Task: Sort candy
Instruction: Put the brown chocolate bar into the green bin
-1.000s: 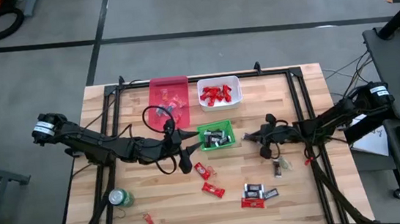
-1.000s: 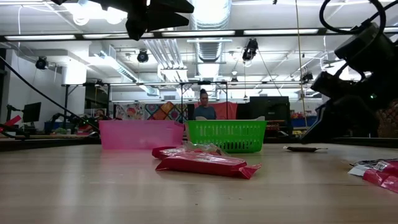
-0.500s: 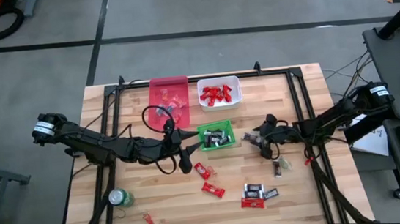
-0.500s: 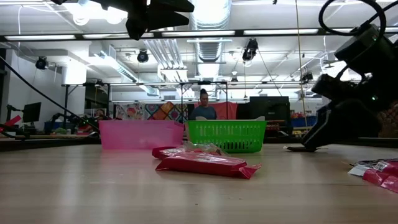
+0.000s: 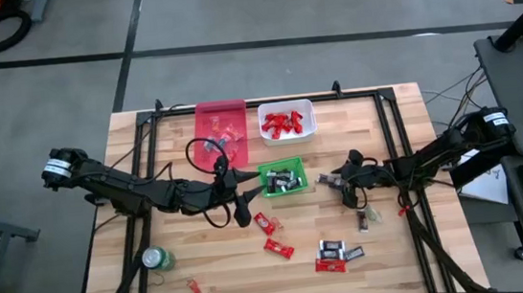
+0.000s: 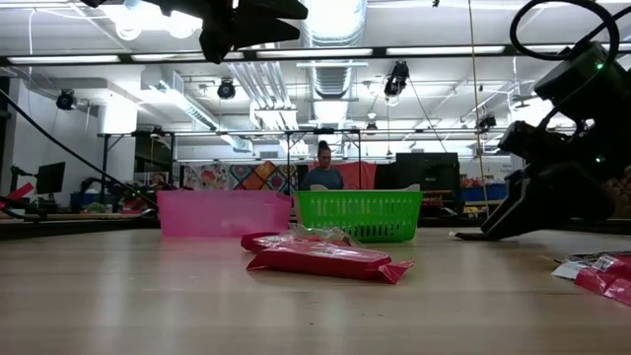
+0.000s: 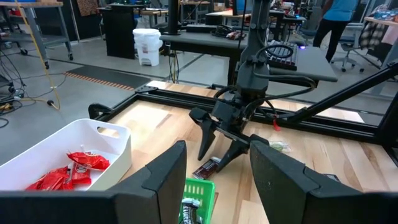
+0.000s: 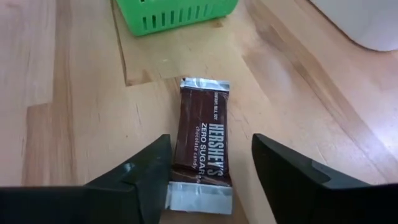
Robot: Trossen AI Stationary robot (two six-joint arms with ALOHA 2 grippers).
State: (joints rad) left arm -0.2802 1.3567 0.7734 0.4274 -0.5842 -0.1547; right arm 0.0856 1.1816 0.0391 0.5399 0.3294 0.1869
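Observation:
A brown-and-silver candy lies flat on the wood just right of the green basket; it also shows in the high view. My right gripper is low over it and open, with a finger on either side of the candy's near end. I cannot see either finger touching it. My left gripper hovers open at the basket's left side and holds nothing. The basket holds dark candy. The white bin holds red candy.
Loose candy lies toward the near edge: red pieces, a mixed cluster and a dark piece. A pink bin stands at the far edge. A green can stands near left. A black frame rings the table.
My right gripper has come down onto the table beside the brown candy and moved a little toward the far edge. The candy has stayed flat where it was.

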